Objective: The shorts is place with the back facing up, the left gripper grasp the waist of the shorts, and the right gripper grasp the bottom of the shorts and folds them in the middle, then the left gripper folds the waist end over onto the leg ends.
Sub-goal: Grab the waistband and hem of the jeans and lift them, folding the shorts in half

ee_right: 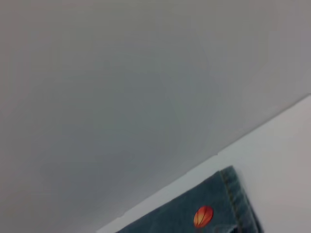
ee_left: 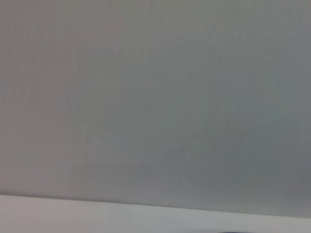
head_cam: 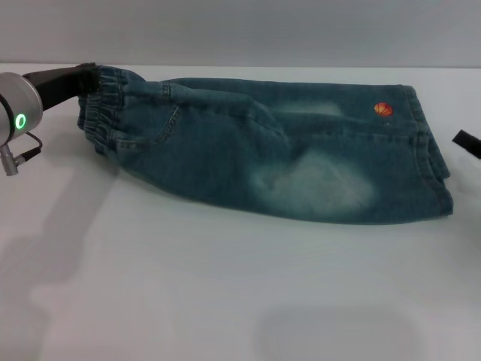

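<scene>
The shorts (head_cam: 263,150) lie folded lengthwise on the white table, stretched from left to right. Their ruffled waist (head_cam: 105,105) is at the left and the flat leg ends (head_cam: 432,158) at the right, near an orange ball print (head_cam: 382,110). My left gripper (head_cam: 89,74) reaches in from the left edge and sits shut on the waist's far corner. Only a black tip of my right gripper (head_cam: 466,141) shows at the right edge, just clear of the leg ends. The right wrist view catches a hem corner of the shorts (ee_right: 223,194) with the ball print (ee_right: 203,216).
The white table (head_cam: 225,286) spreads wide in front of the shorts, and a grey wall rises behind it. The left wrist view holds only that wall and a strip of table (ee_left: 97,213).
</scene>
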